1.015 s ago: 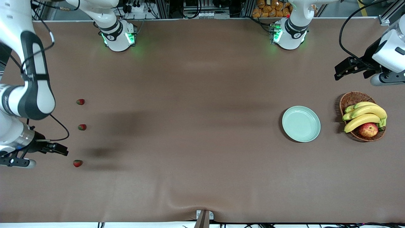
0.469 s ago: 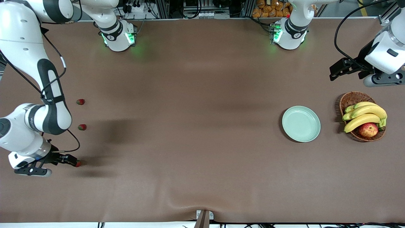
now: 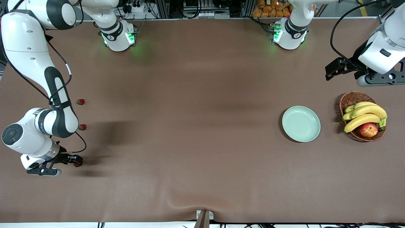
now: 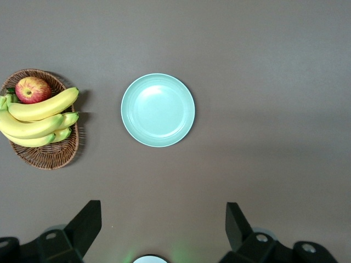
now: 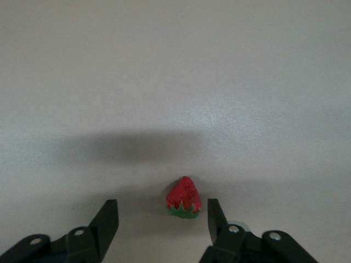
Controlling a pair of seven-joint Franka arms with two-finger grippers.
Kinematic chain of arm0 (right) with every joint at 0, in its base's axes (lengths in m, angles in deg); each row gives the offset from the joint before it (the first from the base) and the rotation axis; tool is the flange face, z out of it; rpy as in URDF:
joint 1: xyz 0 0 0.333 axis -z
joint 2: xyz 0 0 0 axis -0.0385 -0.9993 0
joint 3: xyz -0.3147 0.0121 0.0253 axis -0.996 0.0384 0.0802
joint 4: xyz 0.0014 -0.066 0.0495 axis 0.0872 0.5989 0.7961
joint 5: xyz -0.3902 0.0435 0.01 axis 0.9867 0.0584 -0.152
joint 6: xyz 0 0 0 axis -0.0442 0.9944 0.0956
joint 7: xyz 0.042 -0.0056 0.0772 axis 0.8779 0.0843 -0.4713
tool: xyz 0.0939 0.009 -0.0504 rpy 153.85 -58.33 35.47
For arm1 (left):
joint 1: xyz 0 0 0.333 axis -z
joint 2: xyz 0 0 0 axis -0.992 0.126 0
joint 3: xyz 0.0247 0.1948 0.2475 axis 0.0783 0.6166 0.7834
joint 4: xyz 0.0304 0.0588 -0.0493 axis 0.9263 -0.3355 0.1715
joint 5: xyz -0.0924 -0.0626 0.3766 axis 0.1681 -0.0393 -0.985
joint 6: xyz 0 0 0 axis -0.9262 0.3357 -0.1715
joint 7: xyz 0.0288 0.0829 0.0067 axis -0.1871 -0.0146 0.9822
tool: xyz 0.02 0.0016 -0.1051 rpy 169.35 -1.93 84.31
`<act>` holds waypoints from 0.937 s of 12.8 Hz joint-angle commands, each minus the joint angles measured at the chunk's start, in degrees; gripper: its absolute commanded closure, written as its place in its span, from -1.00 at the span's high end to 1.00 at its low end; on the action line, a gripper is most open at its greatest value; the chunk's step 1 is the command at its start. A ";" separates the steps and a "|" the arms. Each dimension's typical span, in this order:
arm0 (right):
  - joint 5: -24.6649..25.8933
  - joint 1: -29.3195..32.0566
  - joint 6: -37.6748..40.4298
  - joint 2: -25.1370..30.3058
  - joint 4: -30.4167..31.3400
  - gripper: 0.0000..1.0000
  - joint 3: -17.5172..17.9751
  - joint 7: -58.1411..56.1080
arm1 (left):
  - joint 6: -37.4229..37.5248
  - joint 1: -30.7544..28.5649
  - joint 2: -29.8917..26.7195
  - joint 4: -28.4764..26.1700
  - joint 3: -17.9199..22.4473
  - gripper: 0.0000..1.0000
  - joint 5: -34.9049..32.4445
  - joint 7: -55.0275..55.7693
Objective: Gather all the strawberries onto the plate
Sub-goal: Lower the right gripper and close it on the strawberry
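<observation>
Three strawberries lie in a row at the right arm's end of the table: one (image 3: 80,101) farthest from the front camera, one (image 3: 82,127) in the middle, and the nearest one (image 3: 77,165) (image 5: 184,199). My right gripper (image 3: 75,160) (image 5: 163,211) is coming down just above that nearest berry. Its fingers are open, and the berry sits below them, close to one finger and not pinched. The mint-green plate (image 3: 301,123) (image 4: 158,110) lies empty toward the left arm's end. My left gripper (image 3: 330,72) (image 4: 162,212) hangs open and empty over the table by the basket.
A brown wicker basket (image 3: 350,98) (image 4: 50,157) with bananas (image 3: 364,114) and a red-yellow apple (image 3: 368,129) stands beside the plate, at the left arm's end. The right arm's elbow (image 3: 58,122) hangs over the table next to the middle strawberry.
My right gripper has swung across to the nearest strawberry and come down to just above it, its fingers narrowing. The left gripper has drifted slightly toward the bases.
</observation>
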 commanded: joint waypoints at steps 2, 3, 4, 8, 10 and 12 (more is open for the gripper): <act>-0.24 0.29 -0.05 -2.46 -1.74 0.46 0.37 -1.63 | 0.22 0.20 0.43 0.96 -0.18 1.00 -1.17 1.80; -0.33 0.46 -0.22 -2.72 -1.65 0.46 0.37 -1.71 | 0.22 0.20 0.43 0.96 -0.27 1.00 -1.26 1.80; -0.24 0.55 -0.22 -3.08 -1.74 0.44 0.37 -2.15 | 0.22 0.28 0.43 0.96 -0.45 1.00 -1.26 1.80; 0.11 0.55 -0.31 -3.43 -1.74 -0.05 0.29 -4.79 | 0.48 -0.16 0.43 0.61 -0.71 1.00 -1.26 1.80; 0.20 0.64 -0.31 -3.95 -1.74 -0.05 0.29 -5.40 | 0.48 -0.16 0.43 0.52 -0.71 1.00 -1.26 1.80; 0.11 0.64 -0.57 -4.13 -1.74 -0.05 0.37 -5.85 | 0.48 -0.16 0.43 0.43 -0.71 1.00 -1.26 1.80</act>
